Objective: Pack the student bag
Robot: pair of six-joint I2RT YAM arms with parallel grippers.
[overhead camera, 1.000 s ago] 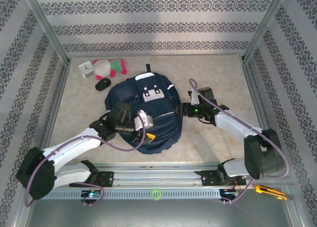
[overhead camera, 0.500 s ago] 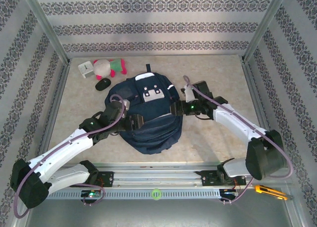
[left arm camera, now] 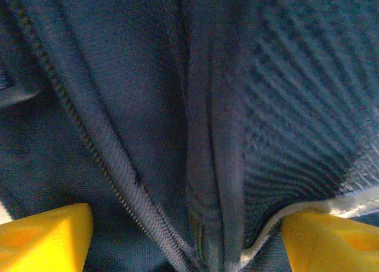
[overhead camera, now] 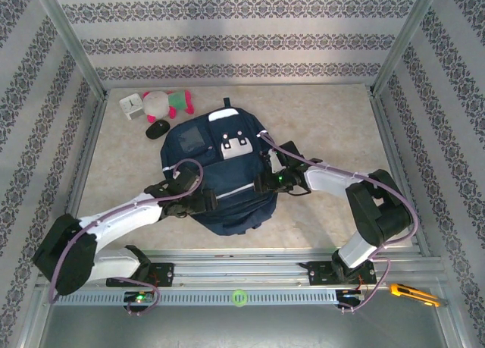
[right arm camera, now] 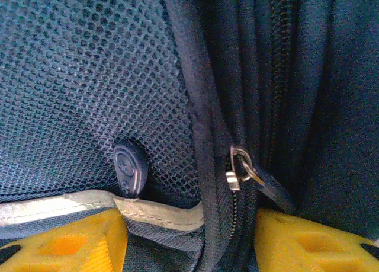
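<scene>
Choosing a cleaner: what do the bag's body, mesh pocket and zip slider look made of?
Student bag: matte navy woven fabric, probably synthetic; the weave is visible. Mesh pocket: open-hole netting, likely synthetic. Zip slider: silvery metal, judging by its glint.

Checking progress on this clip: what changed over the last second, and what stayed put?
The right hand moved left from beside the student bag onto its right side, its arm folding back. The left hand slid from the bag's middle toward its near left edge. The bag's lower part, puffed up half a second ago, lies flatter. No grip is visible. Plush toy, mouse and white cube stayed put.
</scene>
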